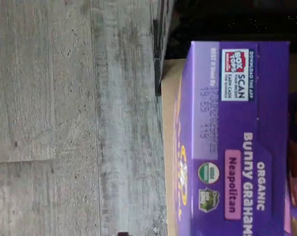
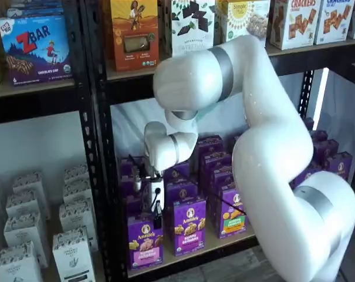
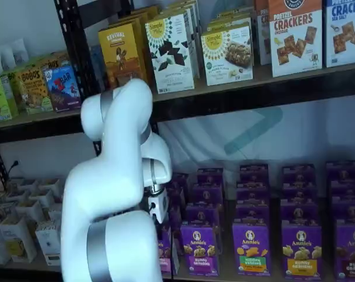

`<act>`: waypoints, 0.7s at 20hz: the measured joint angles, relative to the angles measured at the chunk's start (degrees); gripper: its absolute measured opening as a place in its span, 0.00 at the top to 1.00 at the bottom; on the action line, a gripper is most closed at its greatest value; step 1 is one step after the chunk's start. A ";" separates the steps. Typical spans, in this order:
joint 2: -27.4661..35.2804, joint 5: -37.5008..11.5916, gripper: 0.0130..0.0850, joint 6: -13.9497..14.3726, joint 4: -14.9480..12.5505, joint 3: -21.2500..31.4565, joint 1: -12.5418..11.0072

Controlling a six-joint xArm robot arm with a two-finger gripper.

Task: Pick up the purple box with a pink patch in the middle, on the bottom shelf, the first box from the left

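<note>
Even indoor light; soft wrist view

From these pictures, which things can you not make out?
- Gripper: fingers side-on in a shelf view, gap unclear.
- Purple box: mostly behind the arm in a shelf view.
- Purple box: cut off by the wrist view's edge; date stamp blurred.
- Bottom shelf: its back rows hidden by the arm.

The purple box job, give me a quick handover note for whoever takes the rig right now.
Pincer: is down beside the purple box; only dark fingers show, so open or shut cannot be told.
Purple box: upright at the front of the bottom shelf, leftmost in its row; the wrist view shows its top close up.
Done: the arm is lined up with it.
Left: grip and lift out.
</note>
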 joint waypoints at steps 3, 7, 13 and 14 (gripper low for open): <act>1.32 0.57 0.00 1.02 -0.77 -1.43 0.33; 2.89 0.75 0.00 2.59 -1.95 -2.73 0.88; 4.47 0.65 0.00 2.78 -1.76 -3.89 1.23; 4.66 0.56 0.00 2.65 -1.59 -4.04 1.24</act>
